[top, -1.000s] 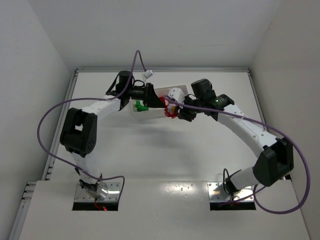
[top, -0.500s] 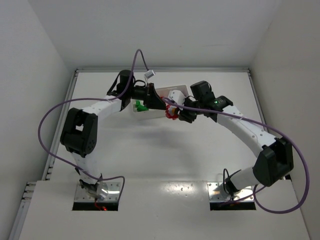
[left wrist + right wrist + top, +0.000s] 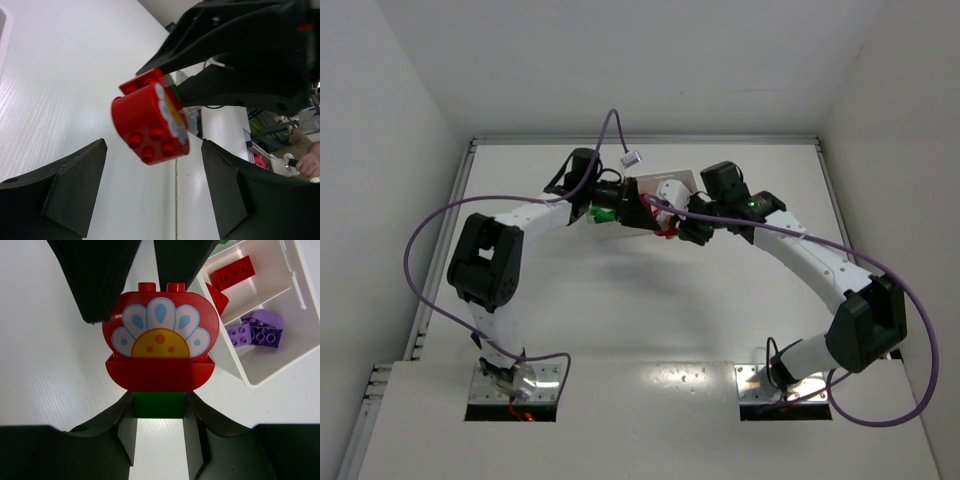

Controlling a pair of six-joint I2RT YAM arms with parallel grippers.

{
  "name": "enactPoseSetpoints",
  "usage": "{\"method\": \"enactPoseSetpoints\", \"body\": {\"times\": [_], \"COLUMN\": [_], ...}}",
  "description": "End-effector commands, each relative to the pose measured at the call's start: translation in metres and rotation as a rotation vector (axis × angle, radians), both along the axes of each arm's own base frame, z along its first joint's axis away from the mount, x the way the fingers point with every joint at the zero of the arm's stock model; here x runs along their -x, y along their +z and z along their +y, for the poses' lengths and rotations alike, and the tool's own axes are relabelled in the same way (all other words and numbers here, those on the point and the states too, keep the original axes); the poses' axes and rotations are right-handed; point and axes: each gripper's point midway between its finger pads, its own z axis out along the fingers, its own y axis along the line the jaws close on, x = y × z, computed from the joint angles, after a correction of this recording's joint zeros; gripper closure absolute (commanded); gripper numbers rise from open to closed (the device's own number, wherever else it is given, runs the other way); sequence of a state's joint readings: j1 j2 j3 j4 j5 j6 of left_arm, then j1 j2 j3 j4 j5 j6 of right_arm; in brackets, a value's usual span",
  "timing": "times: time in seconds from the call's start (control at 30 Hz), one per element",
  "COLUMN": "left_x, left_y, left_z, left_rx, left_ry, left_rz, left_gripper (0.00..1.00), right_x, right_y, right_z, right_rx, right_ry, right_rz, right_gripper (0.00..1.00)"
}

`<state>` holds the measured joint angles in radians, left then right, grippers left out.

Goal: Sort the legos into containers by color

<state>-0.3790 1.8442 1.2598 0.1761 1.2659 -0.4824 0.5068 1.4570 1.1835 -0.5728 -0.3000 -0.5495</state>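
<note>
A: Count it off for me.

B: Two arms, one white tray (image 3: 260, 375), and one clump in the air: a red flower brick (image 3: 160, 347) stuck on a green brick (image 3: 160, 410). The right wrist view shows two compartments. One holds two red bricks (image 3: 232, 272) and the next holds a purple cluster (image 3: 257, 327) — three pieces by my count, though the seams are hard to read. From above, green legos (image 3: 603, 213) peek out beside the left wrist.

A: Which way is the clump lying?

B: Its long axis runs from the green brick out to the red studs. The studs are aimed at the left end effector (image 3: 154, 150), and the flower face is turned to the right wrist camera. The clump hangs above the bench (image 3: 620, 310), just beside the tray's outer wall.

A: End effectors?

B: The right end effector (image 3: 160, 402) is clamped on the green brick. The left one is spread wide, one finger either side of the red flower brick, with a gap on both sides — no contact.

A: And the arms?

B: The left arm (image 3: 520, 215) and right arm (image 3: 810, 255) both reach out and bend inward, wrists nose to nose at mid-bench.
</note>
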Motion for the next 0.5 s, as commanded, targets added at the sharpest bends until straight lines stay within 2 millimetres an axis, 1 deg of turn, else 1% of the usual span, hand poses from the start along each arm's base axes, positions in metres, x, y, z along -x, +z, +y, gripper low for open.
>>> {"method": "enactPoseSetpoints", "body": {"times": [0.0,0.07,0.1,0.13,0.2,0.23,0.27,0.3,0.33,0.37,0.4,0.43,0.47], "left_x": [-0.009,-0.009,-0.011,-0.011,-0.011,-0.009,-0.011,-0.008,-0.009,-0.007,-0.007,-0.008,-0.006], "left_y": [-0.006,-0.010,-0.007,-0.011,-0.011,-0.010,-0.006,-0.002,0.000,0.003,0.002,0.003,0.004], "left_z": [-0.006,-0.005,-0.006,-0.006,-0.006,-0.006,-0.007,-0.007,-0.008,-0.008,-0.008,-0.009,-0.009], "left_rx": [-0.037,-0.053,-0.050,-0.053,-0.053,-0.047,-0.035,-0.019,-0.015,-0.006,-0.001,0.003,0.004], "left_ry": [0.029,0.036,0.036,0.036,0.036,0.024,0.028,0.008,0.012,0.002,0.003,0.003,-0.002], "left_rz": [-0.055,-0.058,-0.066,-0.058,-0.058,-0.045,-0.055,-0.056,-0.047,-0.047,-0.051,-0.059,-0.036], "left_gripper": [0.17,0.17,0.17,0.18,0.21,0.23,0.26,0.26,0.29,0.32,0.32,0.34,0.36], "right_x": [-0.011,-0.011,-0.011,-0.011,-0.011,-0.011,-0.011,-0.011,-0.011,-0.010,-0.009,-0.010,-0.009], "right_y": [0.024,0.024,0.024,0.024,0.024,0.024,0.024,0.024,0.024,0.020,0.017,0.018,0.013], "right_z": [0.016,0.016,0.016,0.016,0.016,0.016,0.016,0.016,0.018,0.015,0.014,0.017,0.014], "right_rx": [-0.048,-0.048,-0.048,-0.048,-0.048,-0.048,-0.048,-0.048,-0.039,-0.029,-0.020,-0.018,-0.003], "right_ry": [0.027,0.027,0.027,0.027,0.027,0.027,0.027,0.027,0.036,0.030,0.036,0.037,0.028], "right_rz": [-0.074,-0.074,-0.074,-0.074,-0.074,-0.074,-0.074,-0.074,-0.083,-0.078,-0.076,-0.088,-0.084], "right_gripper": [0.97,0.97,0.97,0.97,0.97,0.97,0.97,0.97,0.97,0.97,0.97,0.97,0.97]}}
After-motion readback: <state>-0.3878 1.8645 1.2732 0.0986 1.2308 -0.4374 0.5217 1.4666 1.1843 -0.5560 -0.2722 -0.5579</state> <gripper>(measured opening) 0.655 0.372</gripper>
